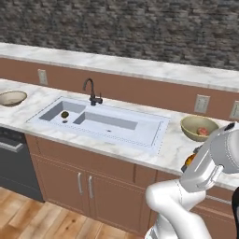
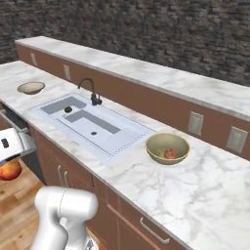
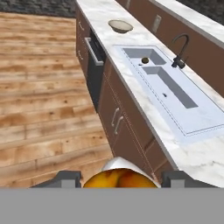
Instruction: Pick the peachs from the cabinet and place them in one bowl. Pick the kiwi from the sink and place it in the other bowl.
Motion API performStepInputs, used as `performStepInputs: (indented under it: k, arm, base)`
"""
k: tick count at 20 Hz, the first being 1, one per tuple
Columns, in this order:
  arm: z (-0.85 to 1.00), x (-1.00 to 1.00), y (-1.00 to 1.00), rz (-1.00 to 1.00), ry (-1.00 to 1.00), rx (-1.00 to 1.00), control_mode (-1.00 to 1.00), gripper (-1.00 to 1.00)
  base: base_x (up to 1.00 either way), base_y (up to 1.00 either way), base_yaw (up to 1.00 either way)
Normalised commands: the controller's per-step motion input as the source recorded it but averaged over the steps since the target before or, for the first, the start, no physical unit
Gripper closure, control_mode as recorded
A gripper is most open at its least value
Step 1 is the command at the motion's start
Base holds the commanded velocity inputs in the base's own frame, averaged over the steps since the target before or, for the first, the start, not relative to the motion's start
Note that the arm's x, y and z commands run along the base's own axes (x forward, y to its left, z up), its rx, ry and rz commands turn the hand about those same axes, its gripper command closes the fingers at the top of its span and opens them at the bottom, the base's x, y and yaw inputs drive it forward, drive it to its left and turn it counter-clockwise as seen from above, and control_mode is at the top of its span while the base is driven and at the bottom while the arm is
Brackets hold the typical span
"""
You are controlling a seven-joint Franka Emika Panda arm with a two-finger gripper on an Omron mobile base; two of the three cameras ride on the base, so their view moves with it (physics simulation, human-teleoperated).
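Peach (image 3: 119, 178) sat between the two finger tips, apparently clamped by the gripper (image 3: 120, 180); its lower half was cut off. Ahead of the fingers lay the counter edge, the sink (image 3: 175, 87) holding a small dark kiwi (image 3: 145, 60), and beyond it the shallow bowl (image 3: 120, 26). Another peach (image 2: 170, 153) rested in the deep bowl (image 2: 167, 148). The arm (image 1: 186, 186) was folded low beside the base cabinets.
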Motion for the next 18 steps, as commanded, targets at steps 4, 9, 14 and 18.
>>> performStepInputs:
  k: [4, 9, 14, 18]
  arm:
    - [0.0, 0.0, 0.0, 0.0, 0.0, 0.0, 1.0, 1.0]
    - [0.0, 0.0, 0.0, 0.0, 0.0, 0.0, 1.0, 1.0]
    - [0.0, 0.0, 0.0, 0.0, 0.0, 0.0, 1.0, 1.0]
    - [0.0, 0.0, 0.0, 0.0, 0.0, 0.0, 1.0, 1.0]
  base:
    - [-0.69, -0.2, 0.0]
    - [-0.22, -0.28, -0.25]
    - [0.03, -0.13, -0.48]
    - [0.02, -0.07, -0.49]
